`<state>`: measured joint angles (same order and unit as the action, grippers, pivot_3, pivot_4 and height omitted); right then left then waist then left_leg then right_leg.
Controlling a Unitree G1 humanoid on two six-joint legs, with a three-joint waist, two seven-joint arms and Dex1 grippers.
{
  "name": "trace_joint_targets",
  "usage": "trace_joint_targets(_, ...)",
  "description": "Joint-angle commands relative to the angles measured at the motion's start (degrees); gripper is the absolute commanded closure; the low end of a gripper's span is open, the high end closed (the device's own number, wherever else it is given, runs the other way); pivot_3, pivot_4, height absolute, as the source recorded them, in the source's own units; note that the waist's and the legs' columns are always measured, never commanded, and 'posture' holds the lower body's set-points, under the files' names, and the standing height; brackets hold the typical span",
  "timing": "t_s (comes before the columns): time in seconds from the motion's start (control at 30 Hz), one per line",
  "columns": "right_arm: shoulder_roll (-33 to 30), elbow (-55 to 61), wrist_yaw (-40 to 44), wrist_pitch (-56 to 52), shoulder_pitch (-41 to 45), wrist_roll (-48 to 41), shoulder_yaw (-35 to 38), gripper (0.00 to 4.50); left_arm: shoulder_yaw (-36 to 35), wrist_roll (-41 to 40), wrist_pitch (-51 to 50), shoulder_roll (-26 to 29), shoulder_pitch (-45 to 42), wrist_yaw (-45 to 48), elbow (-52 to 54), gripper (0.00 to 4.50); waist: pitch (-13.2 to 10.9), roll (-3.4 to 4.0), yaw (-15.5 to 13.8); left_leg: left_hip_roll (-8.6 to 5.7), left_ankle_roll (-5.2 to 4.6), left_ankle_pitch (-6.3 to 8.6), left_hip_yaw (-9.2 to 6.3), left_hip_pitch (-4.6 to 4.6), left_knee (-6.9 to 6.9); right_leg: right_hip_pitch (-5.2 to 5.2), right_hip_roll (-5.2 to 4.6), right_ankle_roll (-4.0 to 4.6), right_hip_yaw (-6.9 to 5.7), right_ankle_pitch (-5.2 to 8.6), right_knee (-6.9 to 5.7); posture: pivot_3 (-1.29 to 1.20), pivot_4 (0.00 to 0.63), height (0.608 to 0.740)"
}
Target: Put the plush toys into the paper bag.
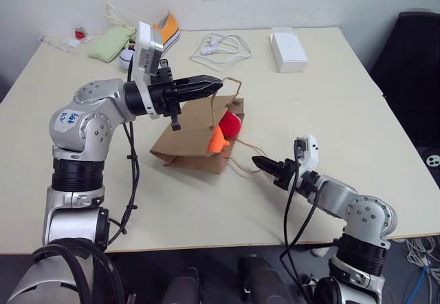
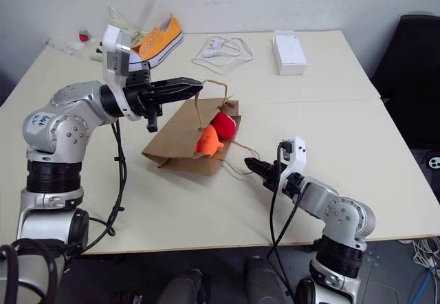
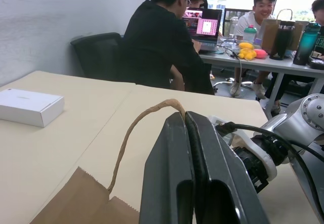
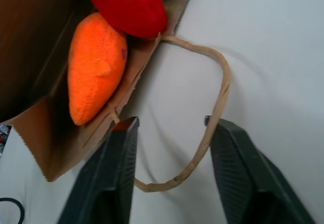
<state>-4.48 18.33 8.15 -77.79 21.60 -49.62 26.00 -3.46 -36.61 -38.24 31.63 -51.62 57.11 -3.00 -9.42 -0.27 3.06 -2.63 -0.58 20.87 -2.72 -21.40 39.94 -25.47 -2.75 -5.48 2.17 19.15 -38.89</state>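
Left wrist view: the left gripper [image 3: 190, 133] has its fingers pressed together on a cord handle [image 3: 136, 127] of the paper bag [image 1: 196, 135], lifting it. The right gripper [image 4: 172, 133] hovers near the bag's mouth with its fingers apart, astride the other handle [image 4: 212, 107] lying on the table [image 1: 323, 111]. The orange plush toy [image 4: 93, 74] and the red plush toy [image 4: 126, 6] sit in the bag's mouth. A handwritten label [image 1: 67, 119] on the left arm is unreadable. A white box [image 1: 288, 49] and people at desks [image 3: 167, 41] lie beyond.

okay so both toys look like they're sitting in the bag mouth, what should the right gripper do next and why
Probably close the right gripper on the lower handle: its fingers straddle that loop on the table. The left gripper already pinches the upper handle, and both toys sit in the bag mouth.
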Motion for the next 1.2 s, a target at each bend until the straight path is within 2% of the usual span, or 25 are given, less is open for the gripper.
trace_joint_targets(0.03,-0.8,2.6,-0.1,-0.3,-0.5,-3.2,0.9,3.77,-1.2,0.0,1.2,0.6,-1.1,0.0,1.6,4.5,0.0,0.0,-0.1,0.0,0.0,0.0,0.0,0.0,0.0,0.0,0.0,0.0,0.0,0.0,0.0,0.0,0.15,0.74)
trace_joint_targets(0.1,-1.4,2.9,-0.1,0.3,-0.4,-3.7,0.5,4.48,-1.1,0.2,1.5,0.4,-1.2,0.0,1.3,4.5,0.0,0.0,-0.1,0.0,0.0,0.0,-0.01,0.0,0.01,0.01,0.0,0.0,0.0,0.0,0.01,0.0,0.15,0.74)
trace_joint_targets(0.3,-6.2,6.8,0.7,1.1,3.1,-11.6,3.9,4.48,-1.0,-0.1,1.9,-0.4,-1.6,0.1,1.0,4.5,0.0,0.01,-0.2,0.0,0.0,0.0,0.0,-0.02,0.01,0.01,0.0,0.0,0.0,0.0,0.03,0.0,0.15,0.74)
trace_joint_targets(0.43,-12.4,8.5,-1.0,3.0,7.1,-24.2,8.4,4.48,-2.4,-1.3,1.6,-1.7,-2.5,-1.2,0.9,4.5,0.0,0.03,-0.4,-0.01,-0.01,0.0,-0.01,-0.05,0.03,0.01,-0.02,0.0,-0.02,0.0,0.08,0.0,0.15,0.74)
trace_joint_targets(0.53,-21.6,8.8,-3.3,7.0,11.5,-36.3,10.8,4.48,-2.9,0.0,3.4,-3.3,-3.2,-3.5,-1.4,4.5,0.0,0.06,-0.8,0.02,-0.01,0.0,-0.04,-0.06,0.0,0.02,-0.01,0.0,-0.05,0.0,0.16,0.0,0.15,0.74)
trace_joint_targets(0.6,-26.2,8.7,-5.2,9.1,12.5,-39.5,9.9,4.48,-2.6,1.6,5.3,-4.3,-3.6,-4.8,-3.6,4.5,-0.1,0.15,-1.3,-0.02,-0.08,0.0,0.02,-0.12,0.03,0.02,-0.05,0.0,-0.01,0.0,0.23,0.0,0.15,0.74)
trace_joint_targets(0.7,-31.6,8.4,-7.2,11.6,12.7,-39.1,6.8,4.48,-1.5,3.8,8.1,-6.7,-3.4,-6.5,-5.8,4.5,-0.1,0.05,-1.5,0.03,-0.08,0.0,-0.03,-0.11,0.03,0.05,-0.04,0.0,-0.07,0.0,0.46,0.0,0.15,0.74)
trace_joint_targets(0.8,-33.9,8.9,-7.5,13.7,11.6,-37.2,3.9,4.48,-1.1,4.5,9.0,-8.7,-3.4,-7.0,-7.2,4.5,-0.1,0.02,-1.5,0.0,-0.12,0.01,0.03,-0.16,0.05,0.05,-0.06,0.0,-0.02,0.0,0.43,0.0,0.15,0.74)
trace_joint_targets(0.97,-36.0,10.3,-6.8,17.7,6.6,-27.9,-0.3,4.48,0.2,3.9,8.5,-11.9,-2.7,-6.7,-6.4,4.5,-0.1,-0.02,-1.7,0.01,-0.15,0.03,0.01,-0.22,0.05,0.05,-0.06,0.0,-0.05,0.0,0.34,0.0,0.15,0.74)
trace_joint_targets(1.2,-37.2,12.5,-2.6,22.1,-0.2,-27.5,1.9,4.48,-1.0,2.2,5.3,-11.8,-2.1,-6.3,-4.6,4.5,-0.1,-0.03,-1.7,0.02,-0.16,0.04,0.01,-0.22,0.06,0.05,-0.03,-0.01,-0.05,0.0,0.33,0.0,0.15,0.74)
